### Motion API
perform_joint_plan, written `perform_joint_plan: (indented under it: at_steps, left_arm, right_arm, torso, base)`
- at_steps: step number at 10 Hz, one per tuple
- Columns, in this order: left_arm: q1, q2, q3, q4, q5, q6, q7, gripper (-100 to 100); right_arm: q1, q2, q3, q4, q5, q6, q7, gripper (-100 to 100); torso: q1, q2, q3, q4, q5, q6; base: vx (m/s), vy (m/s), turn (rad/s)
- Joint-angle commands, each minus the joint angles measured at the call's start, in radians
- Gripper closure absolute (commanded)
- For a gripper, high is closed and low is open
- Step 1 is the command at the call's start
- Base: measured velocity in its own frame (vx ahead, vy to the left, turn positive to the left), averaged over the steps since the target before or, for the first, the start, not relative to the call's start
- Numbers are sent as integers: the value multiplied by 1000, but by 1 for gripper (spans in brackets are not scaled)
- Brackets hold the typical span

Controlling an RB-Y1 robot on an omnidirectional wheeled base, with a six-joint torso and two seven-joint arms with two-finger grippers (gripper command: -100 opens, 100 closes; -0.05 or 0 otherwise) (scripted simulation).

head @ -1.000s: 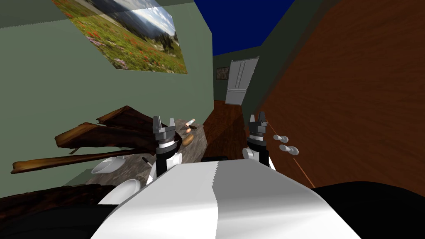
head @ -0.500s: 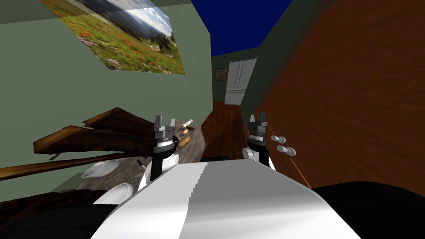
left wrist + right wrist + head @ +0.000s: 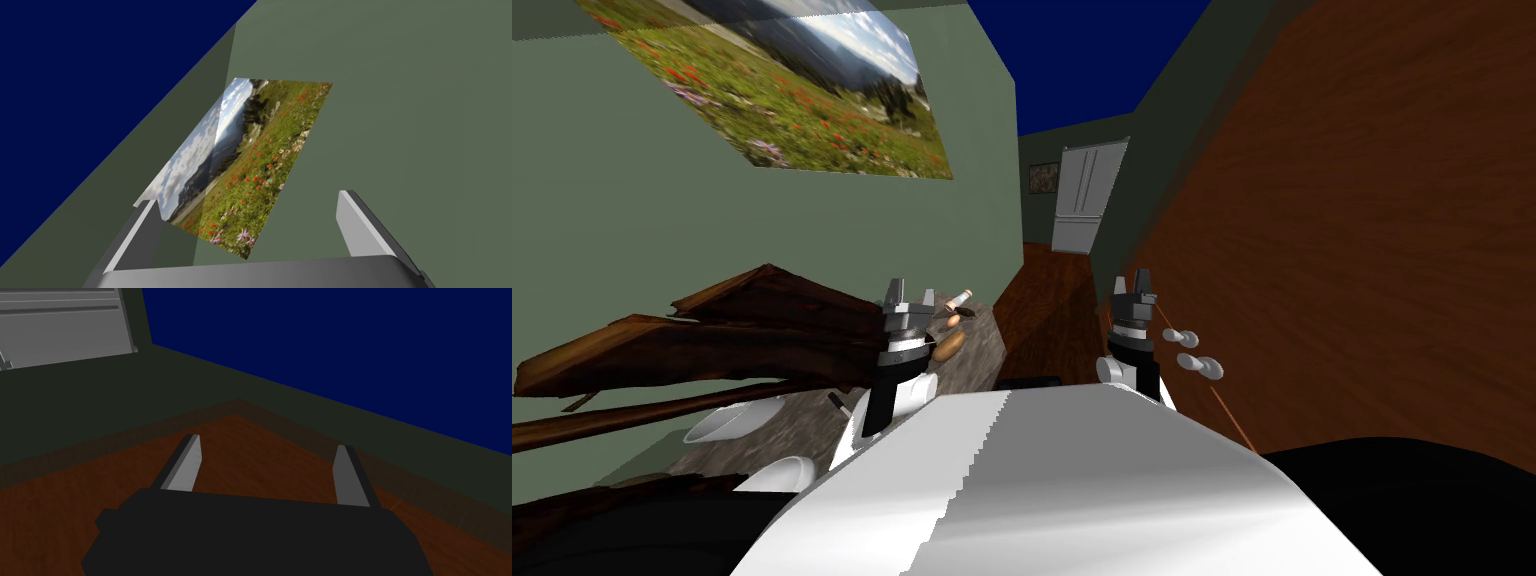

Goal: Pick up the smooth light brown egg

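Own shift — left hand (image 3: 910, 296) by mottled counter (image 3: 980, 352)

The left forearm (image 3: 916, 386) and right forearm (image 3: 1134, 372) are white tubes with black joint sections and grey-ringed wrists, each ending in jaws of one pattern — a dark box carrying two thin, light grey, blade-like fingers (image 3: 189, 464) edged dark on their outer sides.

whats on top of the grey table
A light brown egg, a pale stick and two white bowls lie on the table; the left gripper hides part of it.
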Motion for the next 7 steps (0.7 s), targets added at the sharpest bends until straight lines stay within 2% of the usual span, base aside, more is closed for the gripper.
perform_joint_plan:
  at_steps: [1, 2, 3, 4, 5, 6, 7]
  left_arm:
    - [5, 10, 10, -10, 20, 50, 16, -100]
    - [5, 10, 10, -10, 20, 56, 16, -100]
    - [10, 17, 19, -18, 39, 96, 31, -100]
    - [10, 17, 19, -18, 39, 105, 31, -100]
    - [14, 23, 29, -25, 58, 146, 46, -100]
    - [14, 23, 29, -25, 58, 156, 46, -100]
    - [18, 28, 39, -33, 77, 192, 62, -100]
  right_arm:
    - [0, 0, 0, 0, 0, 0, 0, 0]
    - [0, 0, 0, 0, 0, 0, 0, 0]
    - [0, 0, 0, 0, 0, 0, 0, 0]
    - [0, 0, 0, 0, 0, 0, 0, 0]
    - [0, 0, 0, 0, 0, 0, 0, 0]
    - [0, 0, 0, 0, 0, 0, 0, 0]
    - [0, 0, 0, 0, 0, 0, 0, 0]
  torso:
    - [0, 0, 0, 0, 0, 0]
    - [0, 0, 0, 0, 0, 0]
    - [0, 0, 0, 0, 0, 0]
    - [0, -1, 0, 0, 0, 0]
    - [0, -1, 0, 0, 0, 0]
    - [0, -1, 0, 0, 0, 0]
    - [0, -1, 0, 0, 0, 0]
  base:
    - [36, -30, -23]
    - [35, -26, -7]
    - [37, -41, -20]
    - [34, -34, -7]
    - [43, -36, -19]
    - [39, -25, -7]
    - [49, -33, -18]
